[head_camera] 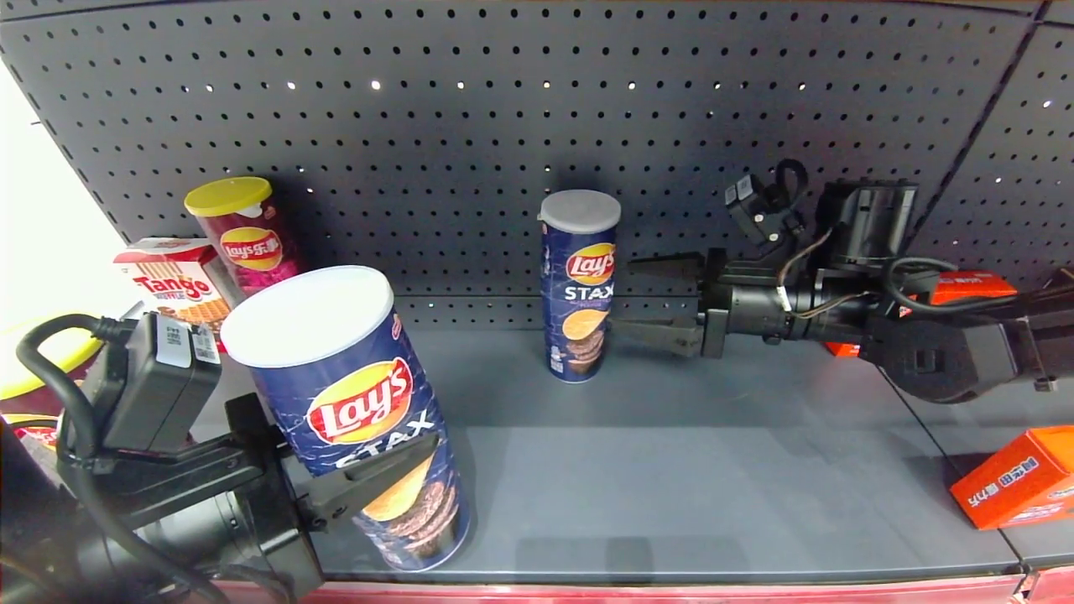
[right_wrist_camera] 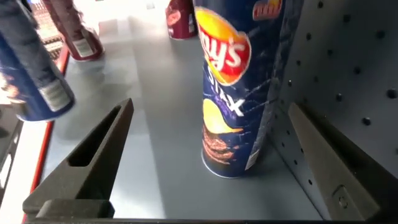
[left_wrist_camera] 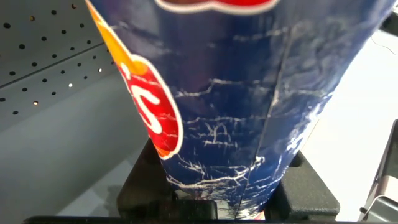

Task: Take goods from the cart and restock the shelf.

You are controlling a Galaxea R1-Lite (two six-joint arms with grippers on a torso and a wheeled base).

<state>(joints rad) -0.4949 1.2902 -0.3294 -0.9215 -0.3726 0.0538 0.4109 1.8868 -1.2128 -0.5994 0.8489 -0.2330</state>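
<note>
A blue chips can with a white lid (head_camera: 352, 403) leans tilted over the shelf's front left edge, and my left gripper (head_camera: 369, 482) is shut on its lower half. The left wrist view shows that can (left_wrist_camera: 249, 93) close up above the gripper (left_wrist_camera: 230, 193). A second blue can (head_camera: 579, 285) stands upright at the back middle of the grey shelf (head_camera: 713, 470). My right gripper (head_camera: 650, 300) is open just to its right, fingertips level with the can's side. In the right wrist view this can (right_wrist_camera: 239, 93) stands between the spread fingers (right_wrist_camera: 93, 162), untouched.
A red can with a yellow lid (head_camera: 243, 231) and a wafer box (head_camera: 176, 281) stand at the back left. Orange boxes lie at the right front (head_camera: 1019, 478) and behind the right arm (head_camera: 965, 289). The pegboard wall (head_camera: 503, 101) closes the back.
</note>
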